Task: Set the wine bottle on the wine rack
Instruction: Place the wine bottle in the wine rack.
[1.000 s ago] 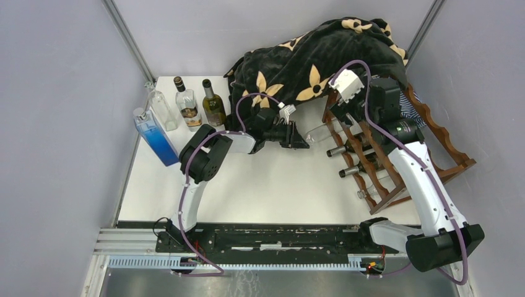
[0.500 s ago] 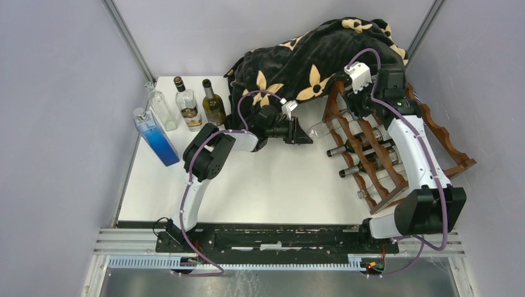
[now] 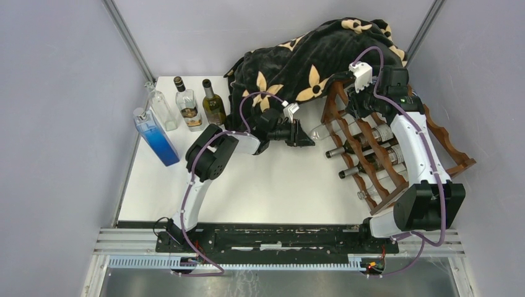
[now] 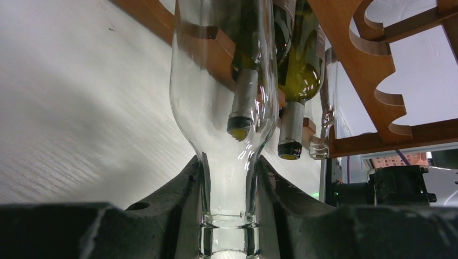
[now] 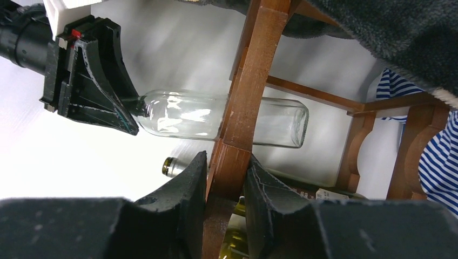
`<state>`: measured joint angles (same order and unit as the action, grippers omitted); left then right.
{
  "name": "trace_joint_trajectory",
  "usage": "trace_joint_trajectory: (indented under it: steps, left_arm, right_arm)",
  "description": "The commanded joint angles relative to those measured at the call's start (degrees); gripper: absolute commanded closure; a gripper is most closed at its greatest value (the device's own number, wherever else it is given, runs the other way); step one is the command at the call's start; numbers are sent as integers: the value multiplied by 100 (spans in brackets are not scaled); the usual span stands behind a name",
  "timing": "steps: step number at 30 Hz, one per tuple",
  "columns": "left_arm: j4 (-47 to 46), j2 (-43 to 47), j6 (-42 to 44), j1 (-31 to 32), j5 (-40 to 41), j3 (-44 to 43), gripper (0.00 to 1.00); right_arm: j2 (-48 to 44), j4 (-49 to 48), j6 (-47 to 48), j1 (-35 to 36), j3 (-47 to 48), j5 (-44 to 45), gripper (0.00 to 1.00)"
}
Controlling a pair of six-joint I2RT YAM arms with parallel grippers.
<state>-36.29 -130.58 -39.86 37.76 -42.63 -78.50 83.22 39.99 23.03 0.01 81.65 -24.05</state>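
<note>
Two grips at the 2 o'clock wine rack (image 3: 455, 162)
Wrist views tell: left end effector (image 4: 229, 168) pinches the neck of the wine bottle (image 5: 183, 114), body across the rails; right end effector (image 5: 226, 162) clamps a post.

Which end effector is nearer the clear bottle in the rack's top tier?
Left. The left end effector clamps the bottle by its neck; the right end effector grips the rack post beside the bottle's body, not touching the glass.

right gripper (image 5: 226, 162) jaws clamped on wine rack (image 5: 254, 70) post, clear wine bottle (image 5: 183, 116) lying behind, neck in left gripper (image 5: 132, 112)
</note>
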Motion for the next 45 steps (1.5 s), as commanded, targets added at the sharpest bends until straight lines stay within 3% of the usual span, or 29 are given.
trace_joint_trajectory:
  steps: [1,29,45]
  left_arm:
    - [-1043,439,-290,105,68,124,98]
    - [-1285,306,-751,318,983,8,98]
    - [-547,-96,-1129,368,1149,-783,98]
  right_arm:
    - [-53,243,-144,170,211,-1080,90]
    - [-126,316,-413,1373,350,-1147,94]
    - [-56,269,-422,1578,394,-1125,94]
